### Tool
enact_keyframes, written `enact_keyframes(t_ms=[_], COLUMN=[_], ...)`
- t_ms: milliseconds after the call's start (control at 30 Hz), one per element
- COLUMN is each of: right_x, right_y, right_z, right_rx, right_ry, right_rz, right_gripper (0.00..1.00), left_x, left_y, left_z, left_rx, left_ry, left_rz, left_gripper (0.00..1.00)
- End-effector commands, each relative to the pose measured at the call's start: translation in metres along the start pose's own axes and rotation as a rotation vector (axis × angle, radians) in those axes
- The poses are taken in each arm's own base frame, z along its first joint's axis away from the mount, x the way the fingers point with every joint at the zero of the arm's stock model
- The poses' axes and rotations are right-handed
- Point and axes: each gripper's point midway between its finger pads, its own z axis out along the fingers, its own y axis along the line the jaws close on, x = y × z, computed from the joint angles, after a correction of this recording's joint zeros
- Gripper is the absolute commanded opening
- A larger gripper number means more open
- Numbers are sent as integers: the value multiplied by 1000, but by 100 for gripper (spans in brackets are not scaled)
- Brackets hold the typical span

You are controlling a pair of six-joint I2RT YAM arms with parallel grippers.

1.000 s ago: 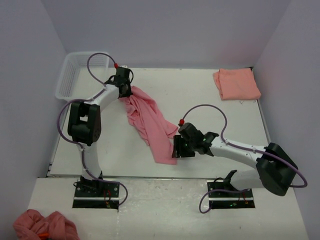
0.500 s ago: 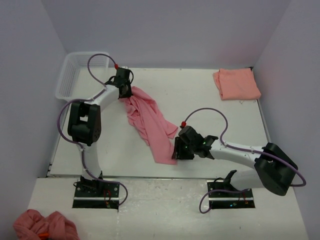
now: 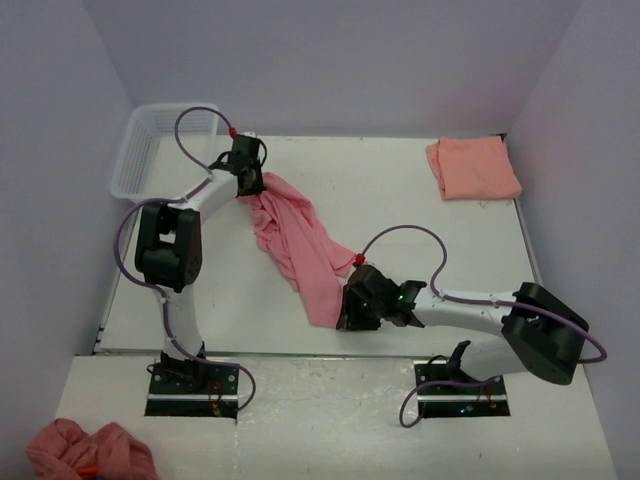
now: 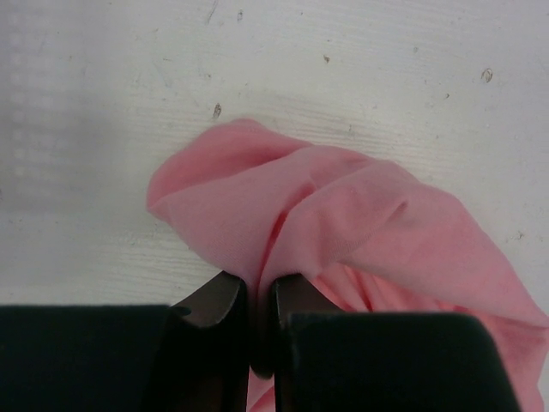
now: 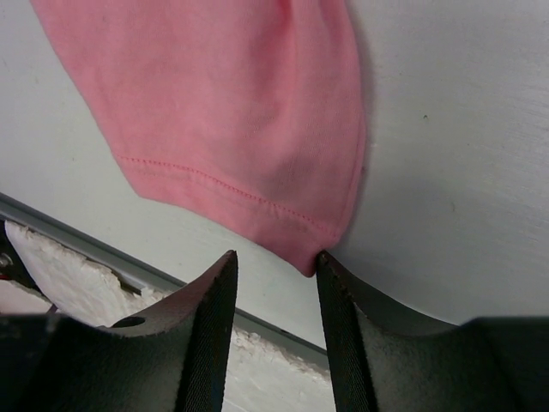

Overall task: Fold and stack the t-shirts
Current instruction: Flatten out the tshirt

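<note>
Lower middle of the top view: the right gripper [image 5: 274, 260] is set half-open around the hem corner of the rose-pink t-shirt [image 3: 295, 240], right by the near edge of the table [image 3: 400, 200]. Only the very tip of that corner is bracketed, so a miss or a one-layer pinch can be expected tbh. Further up, a bunched fold is clamped tight in the left gripper [image 4: 262, 292]. The shirt is loosely rumpled in between, so that thin grip could be lost if it gets stretched out. The salmon t-shirt [image 3: 474, 167] is parked folded at upper right, well apart.
</note>
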Motion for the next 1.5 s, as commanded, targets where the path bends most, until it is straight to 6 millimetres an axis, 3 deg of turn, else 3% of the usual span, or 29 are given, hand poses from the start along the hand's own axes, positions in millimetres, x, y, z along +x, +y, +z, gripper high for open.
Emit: enact_keyframes(t_ms=[0, 167, 333, 400, 467, 567, 600, 667, 733, 767, 833, 867, 900, 967, 1000, 1033, 1067, 1267, 1367, 1467], right_x=[-7, -14, -16, -18, -21, -38, -45, -70, -96, -113, -139, -155, -169, -190, -201, -212, -218, -265, -277, -284], right_y=[-10, -17, -24, -24, -25, -27, -24, -14, 2, 1, 18, 13, 22, 13, 17, 7, 3, -20, -29, -22], right_z=[7, 7, 10, 9, 7, -9, -16, -44, -78, -95, -130, -144, -159, -179, -192, -202, -212, -303, -329, -355], right_rx=[57, 121, 184, 200, 214, 254, 258, 277, 302, 340, 336, 377, 361, 400, 390, 421, 434, 510, 555, 544], right_ry=[-50, -78, -79, -83, -97, -172, -200, -284, -352, -413, -479, -527, -571, -608, -635, -652, -673, -868, -913, -967], right_rz=[34, 46, 71, 77, 77, 66, 56, 19, -8, -30, -57, -77, -89, -100, -98, -100, -89, -29, -32, -45], right_gripper=[43, 41, 15, 0, 0, 0, 0, 0, 0, 0, 0, 0, 0, 0, 0, 0, 0, 0, 0, 0], left_x=[-26, -27, -24, -23, -20, -23, -30, -37, -58, -71, -82, -92, -96, -108, -110, -111, -117, -123, -124, -121], left_y=[-3, -5, -4, -3, -2, -2, -2, -1, -1, 0, 0, 2, 0, -2, -6, -6, -5, 9, 10, 3], left_z=[-18, -20, -20, -20, -20, -31, -43, -58, -88, -110, -132, -156, -169, -203, -215, -225, -244, -293, -311, -332], left_rx=[33, 47, 48, 42, 38, 51, 63, 71, 86, 95, 110, 124, 149, 194, 228, 244, 258, 244, 265, 336], left_ry=[-81, -85, -82, -80, -73, -90, -116, -137, -194, -229, -261, -297, -313, -373, -386, -394, -429, -499, -531, -553], left_rz=[-2, -3, -8, -8, -8, -18, -23, -24, -28, -26, -25, -27, -23, -16, -7, -1, 4, 41, 55, 79], left_gripper=[9, 9, 9, 7, 0, 0, 0, 0, 0, 0, 0, 0, 0, 0, 0, 0, 0, 0, 0, 0])
